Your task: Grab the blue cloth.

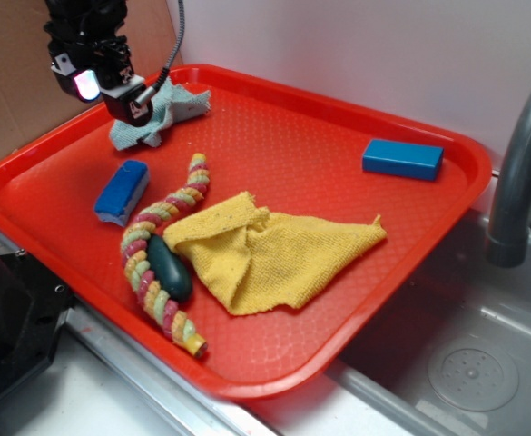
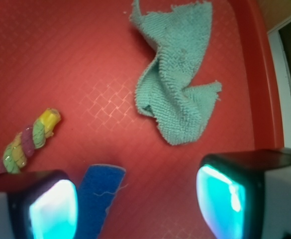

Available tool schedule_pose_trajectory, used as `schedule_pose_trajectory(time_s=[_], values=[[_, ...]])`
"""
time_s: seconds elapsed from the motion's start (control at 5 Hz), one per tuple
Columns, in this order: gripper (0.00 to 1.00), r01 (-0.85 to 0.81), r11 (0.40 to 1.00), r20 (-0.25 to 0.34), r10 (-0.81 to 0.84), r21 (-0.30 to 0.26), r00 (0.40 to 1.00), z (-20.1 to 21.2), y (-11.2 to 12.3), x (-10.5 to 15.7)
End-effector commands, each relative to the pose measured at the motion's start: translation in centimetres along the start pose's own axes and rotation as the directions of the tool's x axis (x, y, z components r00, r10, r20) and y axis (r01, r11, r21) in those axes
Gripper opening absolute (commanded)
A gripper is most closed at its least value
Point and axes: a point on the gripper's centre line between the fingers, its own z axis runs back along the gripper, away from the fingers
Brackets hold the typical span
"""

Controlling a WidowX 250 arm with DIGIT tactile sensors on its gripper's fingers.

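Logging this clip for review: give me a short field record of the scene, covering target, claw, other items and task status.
target: blue cloth, crumpled, near the tray's far left corner
surface: red tray
claw: open, above the tray, cloth lies free ahead of the fingers
other items: yellow cloth, blue sponge, braided rope, dark green object, blue block
status: cloth not yet grasped

Red tray (image 1: 338, 127) carries blue cloth (image 1: 179, 104), yellow cloth (image 1: 274, 259), sponge (image 1: 122, 191), rope (image 1: 161, 263), block (image 1: 402, 158).
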Motion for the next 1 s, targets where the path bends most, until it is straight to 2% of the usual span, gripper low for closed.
schedule_pose_trajectory(time_s=[0.0,0.2,0.6,0.8], values=[[1.00,0.010,1.000,0.049,-0.011,0.017,0.999,1.2,0.3,1.3],[1.00,0.049,0.999,0.003,-0.049,-0.004,0.999,-0.4,-0.7,1.4],[1.00,0.046,0.998,0.072,-0.048,0.035,0.996,-2.8,1.1,5.2],[1.00,0.062,0.997,0.060,-0.064,0.042,0.996,-4.7,1.9,5.9]])
